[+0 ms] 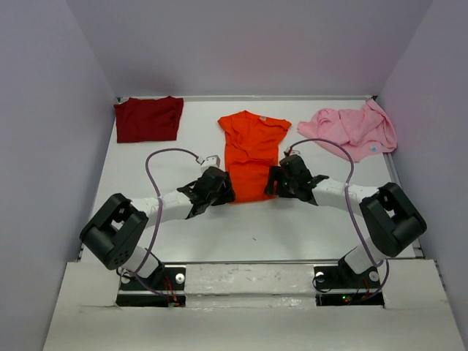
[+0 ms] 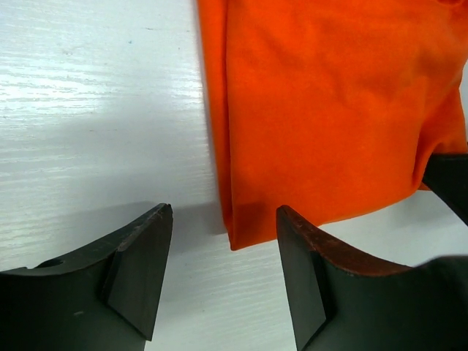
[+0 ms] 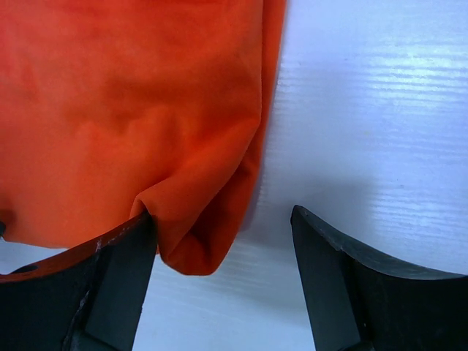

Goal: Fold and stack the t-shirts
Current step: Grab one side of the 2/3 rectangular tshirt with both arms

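The orange t-shirt (image 1: pixel 248 153) lies in the middle of the table, folded lengthwise into a narrow strip with its collar at the far end. My left gripper (image 1: pixel 223 191) is open at the strip's near left corner. In the left wrist view that corner (image 2: pixel 232 238) lies flat on the table between the spread fingers of the gripper (image 2: pixel 224 219). My right gripper (image 1: pixel 274 183) is open at the near right corner. In the right wrist view the orange cloth (image 3: pixel 131 110) bulges against the left finger (image 3: pixel 124 256) of the gripper (image 3: pixel 221 216). The maroon t-shirt (image 1: pixel 148 119) lies folded at the far left. The pink t-shirt (image 1: pixel 356 130) is crumpled at the far right.
The white table (image 1: pixel 292 227) is walled by pale panels on the left, right and far sides. Both arm bases stand at the near edge, with purple cables looping over the arms.
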`<action>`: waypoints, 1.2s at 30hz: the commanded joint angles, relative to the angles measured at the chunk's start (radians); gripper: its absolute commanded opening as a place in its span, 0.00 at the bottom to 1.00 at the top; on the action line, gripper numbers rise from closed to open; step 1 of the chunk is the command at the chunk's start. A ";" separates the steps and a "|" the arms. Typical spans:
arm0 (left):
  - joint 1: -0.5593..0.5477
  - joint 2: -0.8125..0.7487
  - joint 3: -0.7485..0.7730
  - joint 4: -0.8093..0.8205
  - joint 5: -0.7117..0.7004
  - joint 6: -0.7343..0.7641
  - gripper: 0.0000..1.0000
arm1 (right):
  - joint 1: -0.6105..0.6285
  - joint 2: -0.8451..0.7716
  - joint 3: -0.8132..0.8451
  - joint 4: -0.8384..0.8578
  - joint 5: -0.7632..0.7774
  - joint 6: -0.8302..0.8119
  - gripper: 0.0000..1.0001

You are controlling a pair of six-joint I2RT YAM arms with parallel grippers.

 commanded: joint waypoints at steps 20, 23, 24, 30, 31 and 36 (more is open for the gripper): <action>-0.005 0.135 -0.037 0.146 0.044 -0.023 0.66 | -0.006 -0.099 0.171 -0.239 0.031 -0.047 0.77; -0.005 0.130 -0.031 0.136 0.039 -0.017 0.66 | -0.006 -0.051 0.151 -0.213 0.029 -0.038 0.77; -0.005 0.128 -0.030 0.133 0.038 -0.012 0.65 | -0.006 -0.040 0.146 -0.209 0.029 -0.038 0.77; -0.005 0.125 -0.021 0.119 0.032 -0.006 0.65 | -0.006 0.021 0.100 -0.150 0.023 -0.026 0.76; -0.005 0.125 -0.020 0.119 0.033 -0.006 0.65 | -0.006 0.030 0.099 -0.149 0.022 -0.024 0.76; -0.005 0.119 -0.020 0.108 0.025 -0.003 0.63 | -0.006 0.036 0.076 -0.140 -0.003 -0.018 0.72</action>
